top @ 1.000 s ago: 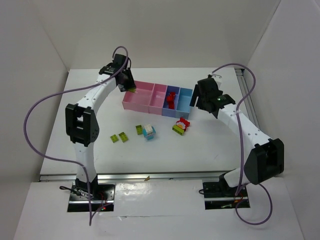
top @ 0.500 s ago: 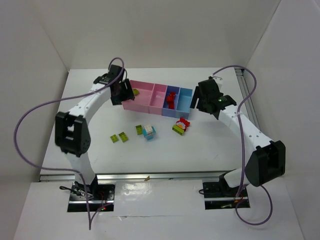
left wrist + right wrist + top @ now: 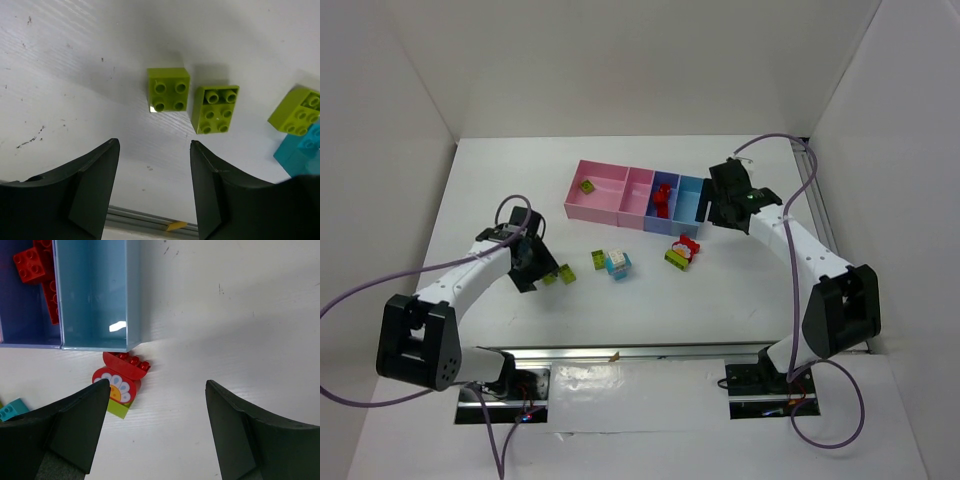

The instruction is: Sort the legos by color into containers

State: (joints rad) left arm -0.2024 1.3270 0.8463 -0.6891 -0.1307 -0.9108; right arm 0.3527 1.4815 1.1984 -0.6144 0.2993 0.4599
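- The left gripper [image 3: 533, 262] sits low over the white table [image 3: 740, 300] in the lower left of the top view. In its own wrist view [image 3: 154, 150] the two dark fingers stand spread, with only bare table between them.
- Just above those fingers in the left wrist view lie the first lime brick [image 3: 168, 89] and the second lime brick [image 3: 216, 109]. They are close together, studs up, the second turned slightly.
- At the right edge of that view are a third lime brick [image 3: 295, 111] and the corner of a cyan brick [image 3: 300, 150].
- From the top view the cyan brick carries a white one on it, forming the white-and-cyan clump [image 3: 618, 264] near the middle of the table.
- The row of containers [image 3: 620, 215] lies in the upper middle of the top view.
- A single lime piece [image 3: 588, 186] rests in the leftmost pink bin [image 3: 582, 208].
- The red bricks [image 3: 31, 264] are in the periwinkle bin [image 3: 20, 315].
- The light blue bin [image 3: 132, 290] shows only its bare floor (a glare spot aside).
- The right gripper [image 3: 156, 390] hovers by the right end of the row, its fingers wide apart and holding nothing.
- The red flower clump [image 3: 119, 382] (red on top, a white flower print, lime beneath) lies just below the light blue bin's corner, in the lower left of the right wrist view.
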